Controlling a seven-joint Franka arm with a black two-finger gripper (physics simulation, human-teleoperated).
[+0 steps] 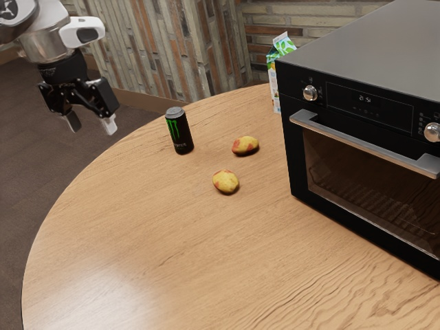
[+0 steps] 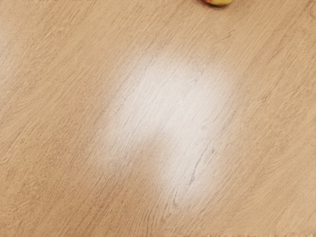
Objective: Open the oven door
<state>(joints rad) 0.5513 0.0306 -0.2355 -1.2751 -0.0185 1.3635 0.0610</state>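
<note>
your gripper (image 1: 91,124) hangs at the exterior view's left, pointing down and well apart from the oven (image 1: 371,48), its jaws released and parted with nothing between them. that spacing looks right for a reach to come, since you'd want them open to get around or behind the handle (image 1: 368,143). the oven door (image 1: 371,189) is at the exterior view's right, shut against the oven's front beneath the control panel, and its bar stands off from the face, which should give you somewhere to hook and pull. the oven seems set so its front faces the open part of the tabletop, leaving swing room for the door. your next move is probably to bring the gripper across and turn it to suit that bar; watch the black can (image 1: 179,130) and the two mottled fruits (image 1: 245,145) (image 1: 225,181), which lie between you and the oven and could be knocked by a low pass. the carton (image 1: 277,79) stands upright beside the oven, tucked toward its back, so it's likely less of a worry. the surface is a round-edged table (image 1: 137,227) in pale wood, and in the wrist view its grain carries a bright patch of glare. beyond it you have a dark floor (image 1: 34,165) and a wall (image 1: 158,48) of narrow strips in browns and greys.
</note>
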